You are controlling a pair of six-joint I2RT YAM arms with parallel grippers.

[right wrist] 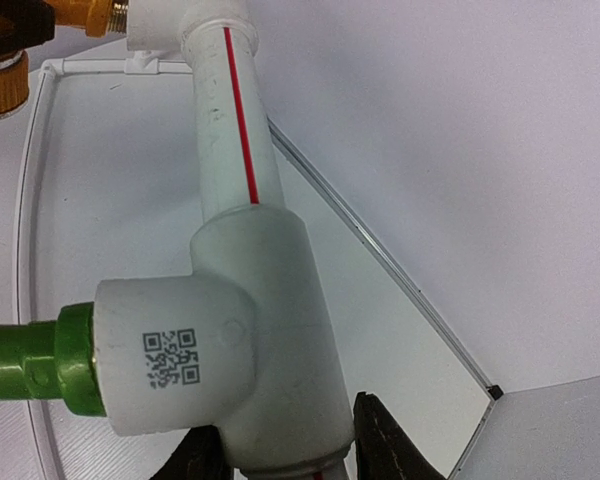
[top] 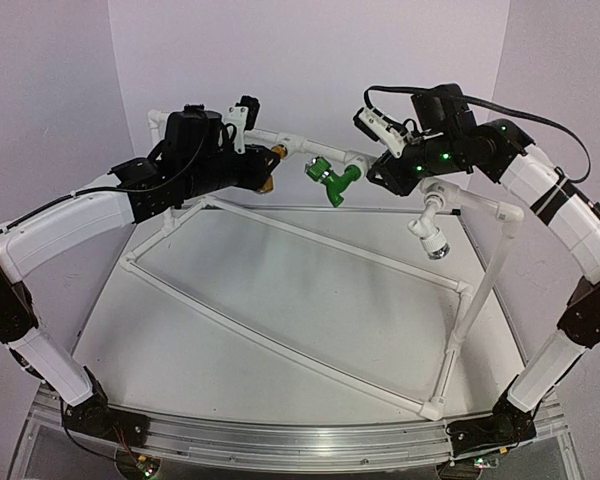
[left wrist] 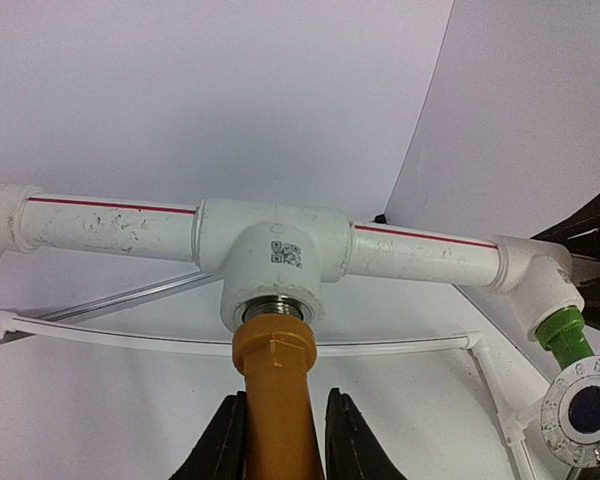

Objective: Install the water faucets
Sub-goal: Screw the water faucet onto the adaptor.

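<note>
Left wrist view: the yellow-orange faucet stands directly below the white pipe, its upper end entered in the downward socket of the orange-side tee. The left gripper is clamped on the faucet body, one finger on each side.

The green faucet projects from the side socket of the green-side tee, farther along the same pipe. The right gripper is closed on the lower end of that tee and appears to brace the frame.

Step in hand, as judged: threading the yellow-orange faucet home. The green faucet looks installed.

Next move calls for rotation about the faucet axis, kept in line with the socket, with the pipe held firm against twist.

Markings: one QR code on each tee; a red line along the pipe. No legible text.
</note>
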